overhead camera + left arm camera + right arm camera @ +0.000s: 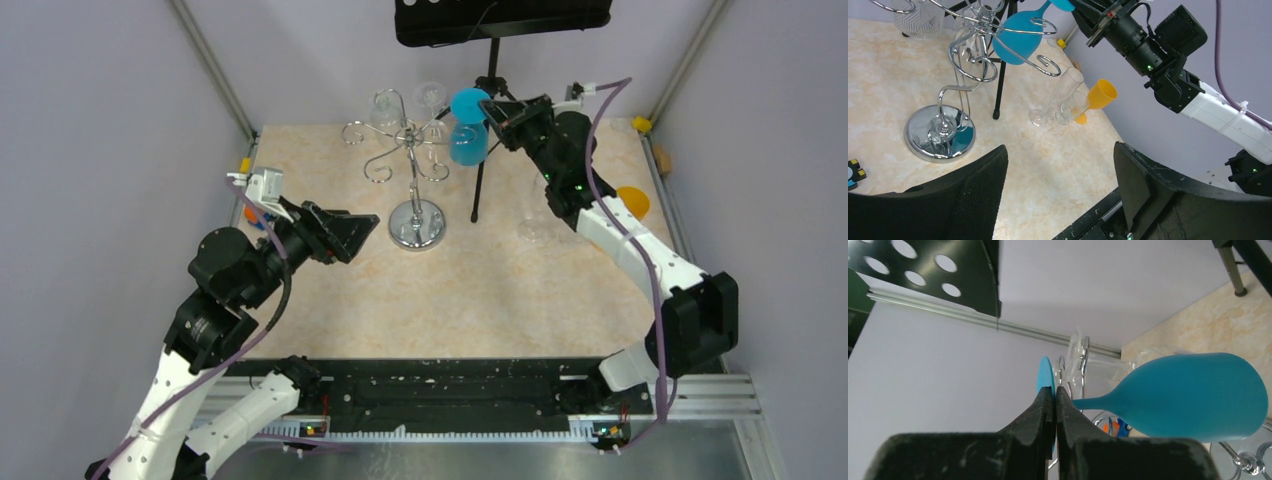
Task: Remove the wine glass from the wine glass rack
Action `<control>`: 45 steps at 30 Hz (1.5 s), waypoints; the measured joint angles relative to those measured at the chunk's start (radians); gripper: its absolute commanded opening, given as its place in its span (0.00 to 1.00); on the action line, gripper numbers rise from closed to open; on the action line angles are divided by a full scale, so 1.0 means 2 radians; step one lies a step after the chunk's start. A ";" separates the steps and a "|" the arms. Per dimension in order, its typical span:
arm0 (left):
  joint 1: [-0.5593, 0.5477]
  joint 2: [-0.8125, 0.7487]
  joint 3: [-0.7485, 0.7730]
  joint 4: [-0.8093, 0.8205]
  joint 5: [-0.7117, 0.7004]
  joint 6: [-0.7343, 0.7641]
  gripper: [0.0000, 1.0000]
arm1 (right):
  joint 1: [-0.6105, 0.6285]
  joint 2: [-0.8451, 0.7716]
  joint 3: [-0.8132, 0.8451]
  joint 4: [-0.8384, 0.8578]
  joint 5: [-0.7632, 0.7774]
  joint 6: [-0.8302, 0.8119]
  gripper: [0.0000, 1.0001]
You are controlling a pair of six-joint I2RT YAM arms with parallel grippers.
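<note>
The chrome wine glass rack stands at the middle back of the table, and its domed base shows in the left wrist view. A blue wine glass hangs upside down by the rack's right hook arm. I cannot tell whether its stem still rests in the hook. My right gripper is shut on the glass's flat foot, and the blue bowl sits below the fingers. My left gripper is open and empty, high and left of the rack base.
Clear glasses hang on the rack's back arms. A black tripod stand rises just behind the blue glass. Two clear glasses and an orange one stand on the table at the right. Walls enclose the table.
</note>
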 measured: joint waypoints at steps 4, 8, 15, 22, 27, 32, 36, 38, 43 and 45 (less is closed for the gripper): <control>0.000 0.000 0.002 0.001 0.008 0.000 0.80 | -0.001 -0.047 -0.017 -0.006 0.035 -0.010 0.00; 0.000 0.006 0.002 0.019 0.042 -0.012 0.78 | -0.003 -0.104 -0.045 -0.003 0.060 -0.023 0.00; 0.000 0.056 0.006 0.075 0.149 -0.050 0.84 | -0.003 -0.216 -0.130 -0.017 0.083 -0.030 0.00; -0.003 0.076 -0.019 0.148 0.192 -0.106 0.90 | -0.003 -0.325 -0.164 -0.079 0.084 -0.020 0.00; -0.012 0.085 -0.052 0.225 0.202 -0.166 0.95 | -0.003 -0.395 -0.179 -0.096 0.057 0.018 0.00; -0.037 0.128 -0.064 0.288 0.200 -0.216 0.95 | -0.003 -0.436 -0.184 -0.094 0.009 0.062 0.00; -0.056 0.159 -0.062 0.306 0.196 -0.220 0.95 | -0.003 -0.462 -0.221 -0.068 -0.034 0.109 0.00; -0.061 0.167 -0.060 0.307 0.189 -0.219 0.94 | -0.003 -0.470 -0.235 -0.068 -0.047 0.124 0.00; -0.069 0.181 -0.061 0.333 0.181 -0.232 0.91 | -0.003 -0.489 -0.239 -0.072 -0.062 0.145 0.00; -0.070 0.188 -0.062 0.346 0.182 -0.238 0.90 | -0.003 -0.500 -0.239 -0.070 -0.064 0.150 0.00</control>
